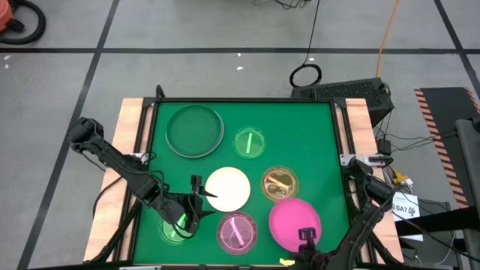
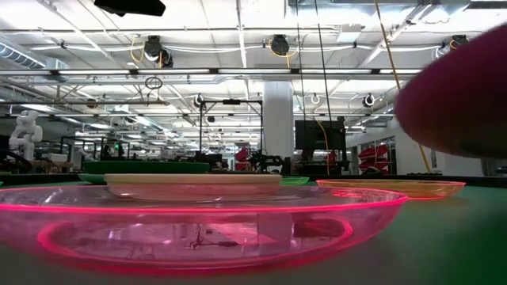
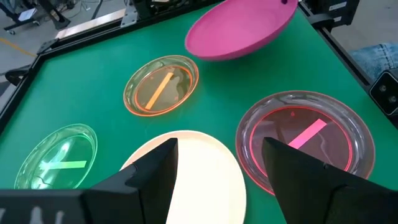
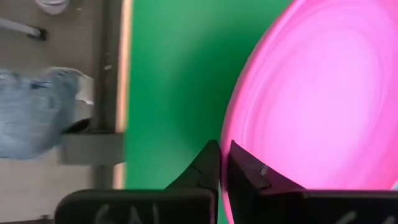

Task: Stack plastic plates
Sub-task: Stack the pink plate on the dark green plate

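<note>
A hot-pink plate (image 1: 295, 223) hangs tilted above the table's near right, with my right gripper (image 1: 307, 236) shut on it. The same plate fills the upper right of the low view (image 2: 463, 87). My left gripper (image 1: 202, 199) stands open at the left edge of the white plate (image 3: 193, 168), touching nothing. Lying flat on the green mat are a see-through pink plate (image 1: 237, 231), an amber plate (image 1: 280, 182), two see-through green plates (image 1: 250, 142) (image 1: 174, 229) and a dark-green plate (image 1: 195, 131). My right gripper pinches the hot-pink plate's rim (image 4: 231, 134) between its two fingers, at the plate's near edge. The fingers come steeply from above. The plate is lifted off the mat and tilted, its held edge highest (image 3: 242, 28).
A raised dark frame (image 1: 337, 127) borders the green mat, with wooden strips (image 1: 131, 127) outside it. Bare mat lies at the far right (image 1: 307, 127). Cables and a dark box (image 1: 352, 90) lie on the floor beyond the far edge.
</note>
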Robot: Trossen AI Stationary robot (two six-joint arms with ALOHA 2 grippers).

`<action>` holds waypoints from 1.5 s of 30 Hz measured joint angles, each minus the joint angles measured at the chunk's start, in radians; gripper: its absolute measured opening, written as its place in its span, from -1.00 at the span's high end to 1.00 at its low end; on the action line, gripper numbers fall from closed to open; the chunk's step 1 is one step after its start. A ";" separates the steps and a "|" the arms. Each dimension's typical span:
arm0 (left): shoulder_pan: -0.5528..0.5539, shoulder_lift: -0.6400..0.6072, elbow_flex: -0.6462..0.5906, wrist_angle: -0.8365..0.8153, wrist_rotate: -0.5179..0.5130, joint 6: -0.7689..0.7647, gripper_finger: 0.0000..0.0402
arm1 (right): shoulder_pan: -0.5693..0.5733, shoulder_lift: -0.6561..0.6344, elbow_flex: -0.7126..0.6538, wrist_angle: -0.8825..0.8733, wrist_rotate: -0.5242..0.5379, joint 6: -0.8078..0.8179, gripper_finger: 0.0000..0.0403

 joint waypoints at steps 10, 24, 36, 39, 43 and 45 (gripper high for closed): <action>0.000 0.000 0.000 0.000 0.000 0.018 -0.19 | -0.090 -0.003 0.000 -0.004 0.093 -0.270 0.97; -0.001 0.060 0.000 0.088 -0.001 0.184 -0.19 | -0.219 -0.008 0.000 -0.037 0.272 -0.616 0.97; -0.016 0.160 0.000 0.200 -0.034 0.459 -0.19 | -0.299 -0.008 0.000 0.070 0.214 -0.638 0.97; -0.015 0.186 0.000 0.245 -0.041 0.519 -0.19 | -0.300 -0.008 0.000 0.128 0.204 -0.679 0.97; -0.016 0.223 0.021 0.271 -0.043 0.566 -0.19 | -0.302 -0.008 0.000 0.183 0.187 -0.729 0.97; -0.014 0.249 0.054 0.223 -0.044 0.567 -0.19 | -0.304 -0.008 0.000 0.201 0.187 -0.746 0.97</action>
